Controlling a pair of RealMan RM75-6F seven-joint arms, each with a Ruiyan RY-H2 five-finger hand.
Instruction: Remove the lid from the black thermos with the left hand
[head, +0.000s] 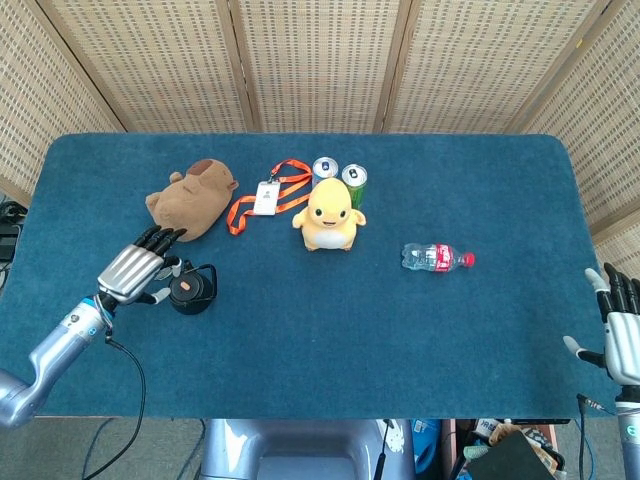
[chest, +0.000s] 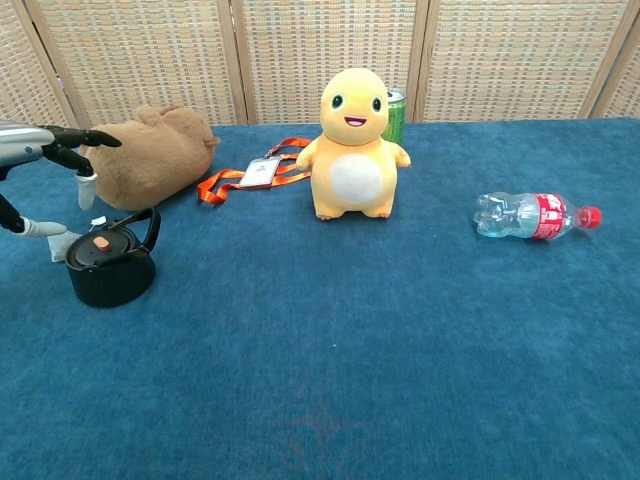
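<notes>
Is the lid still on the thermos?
On. The lid sits flat atop the thermos, while the open left hand is beside it, not gripping.

The squat black thermos (head: 190, 291) stands upright on the blue table's left side, lid (chest: 101, 246) on.

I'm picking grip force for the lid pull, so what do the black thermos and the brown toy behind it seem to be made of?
The black thermos looks like hard matte plastic or coated metal: smooth walls, dull sheen, and a loop strap. Which of the two, the pictures leave open. The brown toy looks like soft plush fabric: fuzzy nap, rounded sagging shape. The left hand hovers beside the thermos, fingers apart.
</notes>
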